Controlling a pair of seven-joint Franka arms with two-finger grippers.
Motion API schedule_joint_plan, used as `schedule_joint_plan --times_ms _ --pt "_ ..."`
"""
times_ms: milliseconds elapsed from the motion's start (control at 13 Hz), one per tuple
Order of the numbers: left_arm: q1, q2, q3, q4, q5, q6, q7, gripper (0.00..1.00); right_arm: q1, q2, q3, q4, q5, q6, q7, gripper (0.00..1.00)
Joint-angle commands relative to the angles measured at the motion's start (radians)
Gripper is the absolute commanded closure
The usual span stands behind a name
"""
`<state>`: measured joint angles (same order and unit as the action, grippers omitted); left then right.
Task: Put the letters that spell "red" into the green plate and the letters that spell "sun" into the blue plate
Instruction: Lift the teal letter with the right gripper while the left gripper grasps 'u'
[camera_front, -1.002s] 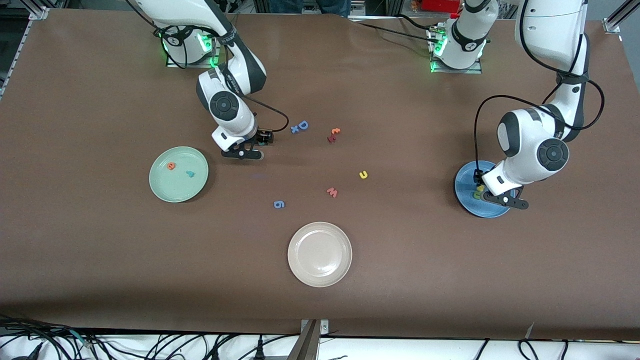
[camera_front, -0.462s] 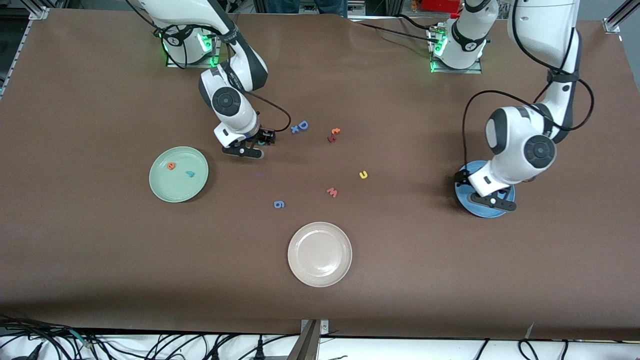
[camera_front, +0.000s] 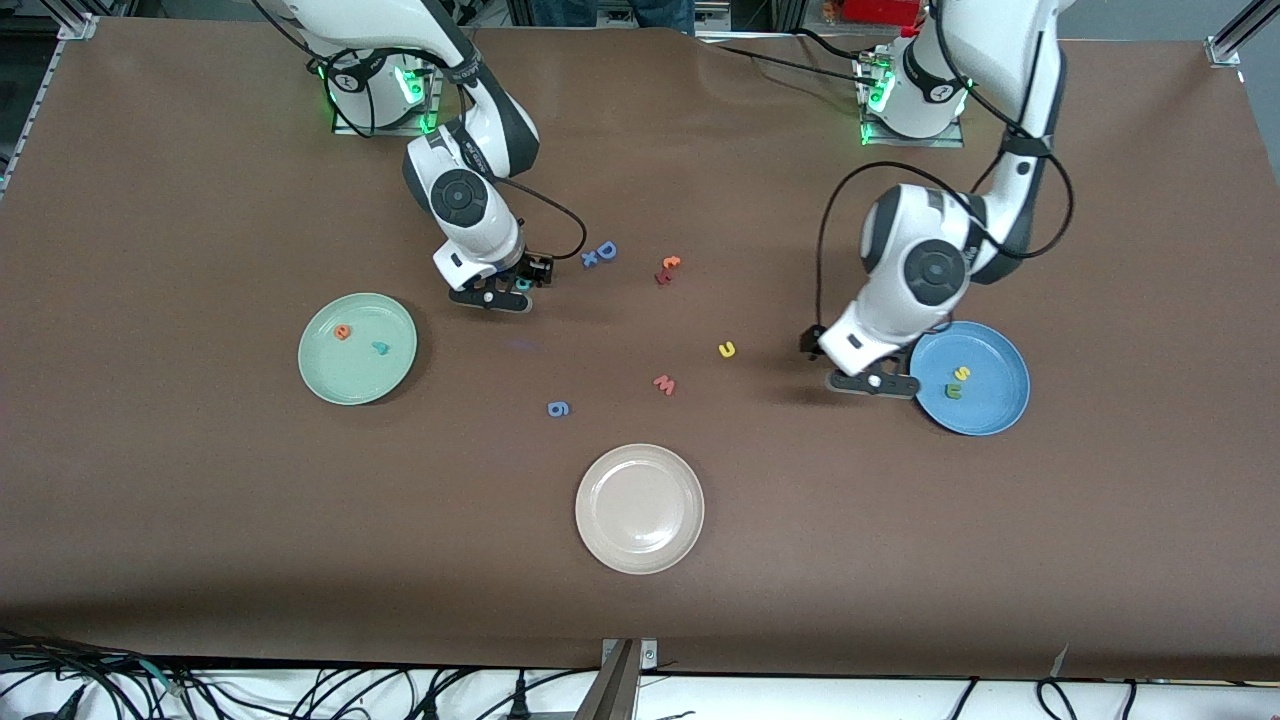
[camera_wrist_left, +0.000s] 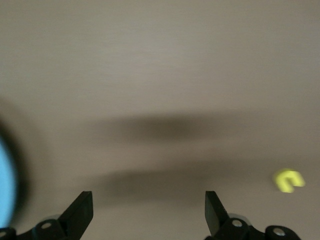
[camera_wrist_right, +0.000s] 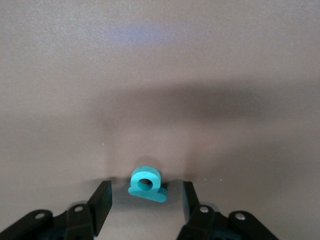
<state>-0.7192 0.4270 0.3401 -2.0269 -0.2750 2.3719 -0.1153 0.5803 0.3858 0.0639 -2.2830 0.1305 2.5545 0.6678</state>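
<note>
Four letters are placed, "e" and "r" in the green plate (camera_front: 357, 348), "s" and "n" in the blue plate (camera_front: 969, 377); the released left gripper (camera_front: 868, 383) faces the yellow "u" (camera_front: 728, 349), while the right gripper (camera_front: 492, 298), fingers spread, straddles the teal "d" (camera_wrist_right: 146, 183).

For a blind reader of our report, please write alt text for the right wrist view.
The right gripper is low over the brown table, its open fingers on either side of a small teal "d" lying flat on the table. Neither finger touches the letter yet.
</note>
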Motion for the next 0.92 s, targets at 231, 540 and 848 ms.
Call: schedule_joint_plan --times_ms 231,540,848 --pt "-0.025 0.056 -0.102 0.122 0.167 -0.005 0.028 0.02 0.004 0.004 0.002 -0.023 0.011 0.029 0.01 0.47" --pt "-0.028 0.099 -0.161 0.171 0.255 0.041 0.187 0.01 0.006 0.004 0.002 -0.021 0.009 0.044 0.01 0.52" --pt "-0.052 0.19 -0.19 0.168 0.252 0.124 0.201 0.07 0.006 0.016 0.002 -0.021 0.008 0.079 0.01 0.53"
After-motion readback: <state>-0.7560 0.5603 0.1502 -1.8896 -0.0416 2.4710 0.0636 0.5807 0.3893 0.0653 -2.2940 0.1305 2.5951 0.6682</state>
